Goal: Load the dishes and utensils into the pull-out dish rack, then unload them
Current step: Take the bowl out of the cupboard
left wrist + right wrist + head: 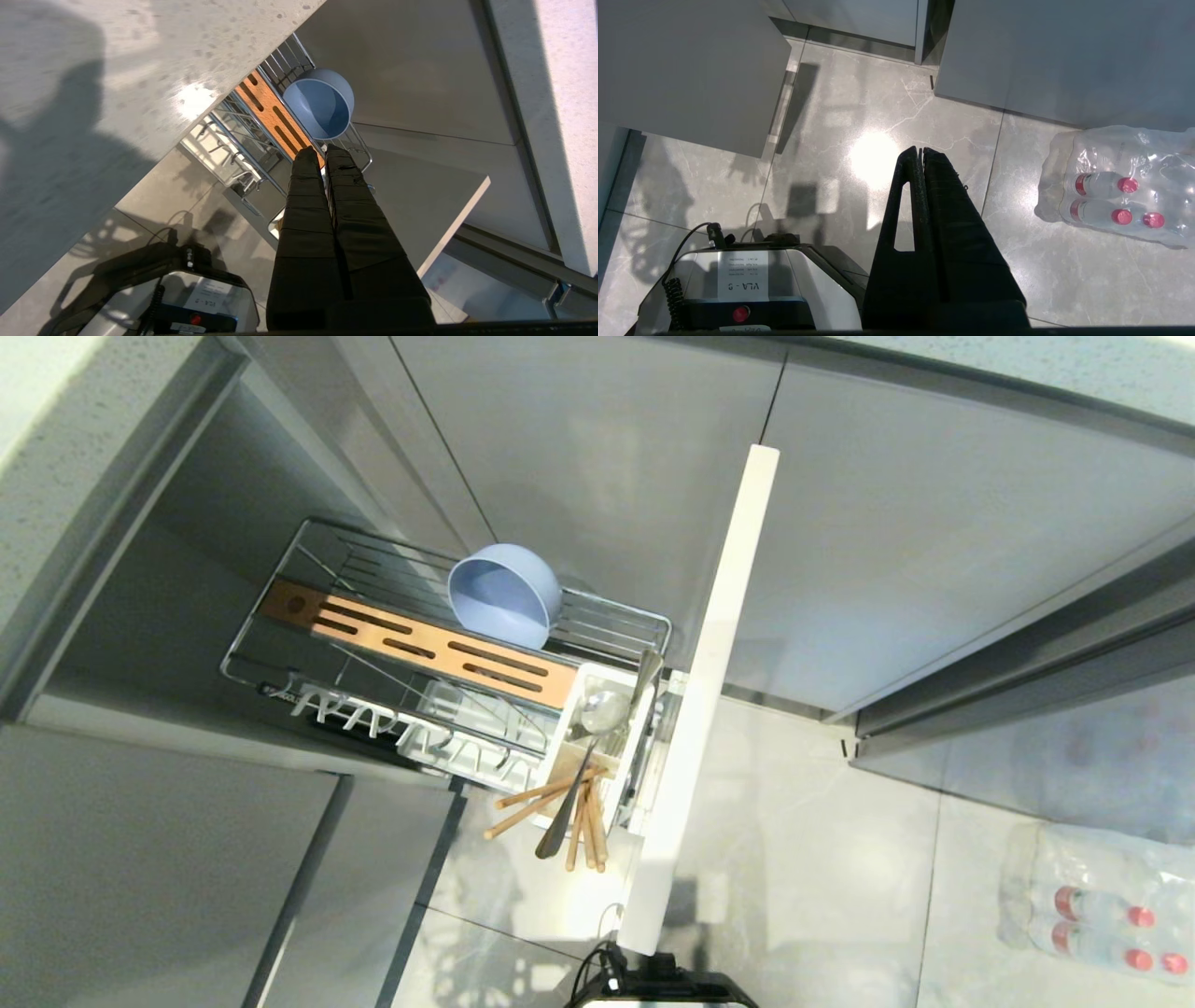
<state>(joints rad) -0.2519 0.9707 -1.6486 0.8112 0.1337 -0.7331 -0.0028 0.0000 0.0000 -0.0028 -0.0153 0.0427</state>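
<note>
Bowl (pixel 505 595) near dish rack's (pixel 280 658) far rim

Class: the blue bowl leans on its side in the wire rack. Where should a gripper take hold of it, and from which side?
Pinch the bowl's upper rim from above. It stands tilted on edge behind the wooden bar, with the mouth open sideways, so one finger probably fits inside and one outside.

grey cabinet fronts (pixel 579 457), speckled countertop (pixel 117 70), glossy marbled floor tiles (pixel 887 121)

Bright glare, hard shadows, sharp focus.
</note>
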